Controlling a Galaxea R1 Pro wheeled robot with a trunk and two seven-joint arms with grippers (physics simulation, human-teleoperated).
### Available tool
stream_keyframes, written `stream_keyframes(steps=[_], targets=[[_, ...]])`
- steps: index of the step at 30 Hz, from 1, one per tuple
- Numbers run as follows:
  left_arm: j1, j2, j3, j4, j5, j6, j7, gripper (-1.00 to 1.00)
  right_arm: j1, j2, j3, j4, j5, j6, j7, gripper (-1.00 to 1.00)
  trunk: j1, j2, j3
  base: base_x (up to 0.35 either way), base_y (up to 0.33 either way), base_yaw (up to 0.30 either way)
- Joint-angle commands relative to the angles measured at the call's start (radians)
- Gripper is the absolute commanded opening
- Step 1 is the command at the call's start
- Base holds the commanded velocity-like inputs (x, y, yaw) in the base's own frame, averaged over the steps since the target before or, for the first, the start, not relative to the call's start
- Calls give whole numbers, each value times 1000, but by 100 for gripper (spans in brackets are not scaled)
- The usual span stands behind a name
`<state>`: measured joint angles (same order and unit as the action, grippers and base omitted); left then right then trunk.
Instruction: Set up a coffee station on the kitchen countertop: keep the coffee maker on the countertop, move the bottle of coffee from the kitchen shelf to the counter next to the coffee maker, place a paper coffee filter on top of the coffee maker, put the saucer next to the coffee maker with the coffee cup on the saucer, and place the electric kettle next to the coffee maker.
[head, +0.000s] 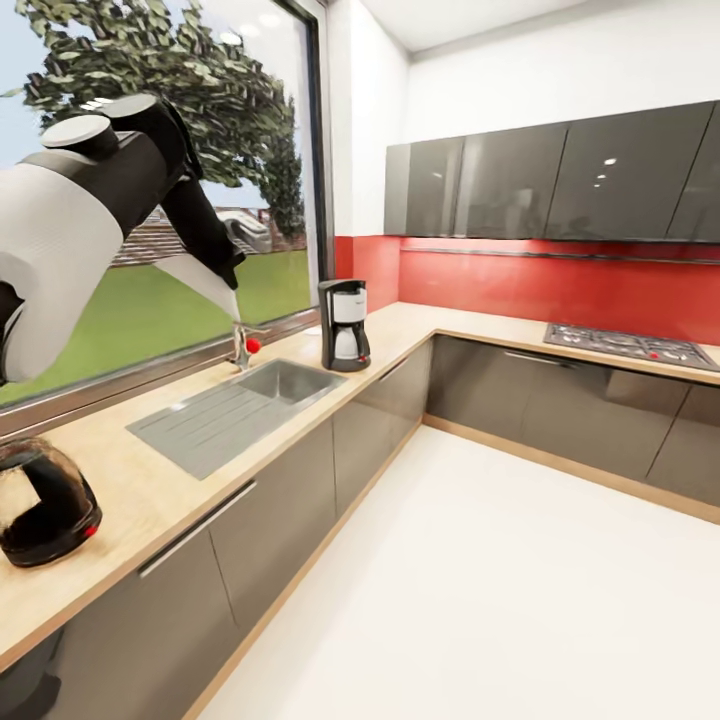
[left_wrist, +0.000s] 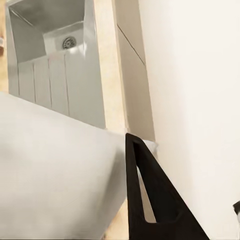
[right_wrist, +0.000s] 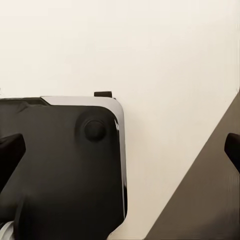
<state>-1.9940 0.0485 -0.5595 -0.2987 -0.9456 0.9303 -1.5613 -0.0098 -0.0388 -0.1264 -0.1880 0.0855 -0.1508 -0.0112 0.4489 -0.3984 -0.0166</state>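
Observation:
My left arm is raised over the kitchen countertop (head: 120, 450), in front of the window. Its gripper (head: 226, 268) is shut on the paper coffee filter (head: 196, 280), a white cone hanging above and left of the faucet. In the left wrist view the filter (left_wrist: 50, 175) is a broad white sheet beside a black finger (left_wrist: 150, 200). The coffee maker (head: 344, 325) stands on the counter just right of the sink. The electric kettle (head: 45, 505) sits on the counter at the near left. My right gripper (right_wrist: 120, 152) is open, hanging over the robot's black base and the floor.
A steel sink (head: 240, 400) with a drainboard lies between the kettle and the coffee maker, with a faucet (head: 243, 345) behind it. A gas hob (head: 630, 348) sits on the far counter under dark wall cabinets. The white floor (head: 480, 580) is open.

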Motion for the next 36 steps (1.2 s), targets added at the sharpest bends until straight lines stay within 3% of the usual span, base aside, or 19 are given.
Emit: stream_keyframes(steps=[1, 15, 36], targets=[[0, 0, 2, -2, -14, 10, -10, -100, -1, 0, -7, 1, 9, -3, -1, 100, 1, -2, -2, 326, 0, 0], [2, -2, 4, -8, -21, 10, -10, -100, -1, 0, -7, 2, 8, -3, -1, 100, 1, -2, -2, 294, -127, -8], [7, 1, 3, -6, -22, 9, -5, -100, -1, 1, -7, 1, 8, -3, -1, 100, 1, -2, -2, 280, -167, -250]])
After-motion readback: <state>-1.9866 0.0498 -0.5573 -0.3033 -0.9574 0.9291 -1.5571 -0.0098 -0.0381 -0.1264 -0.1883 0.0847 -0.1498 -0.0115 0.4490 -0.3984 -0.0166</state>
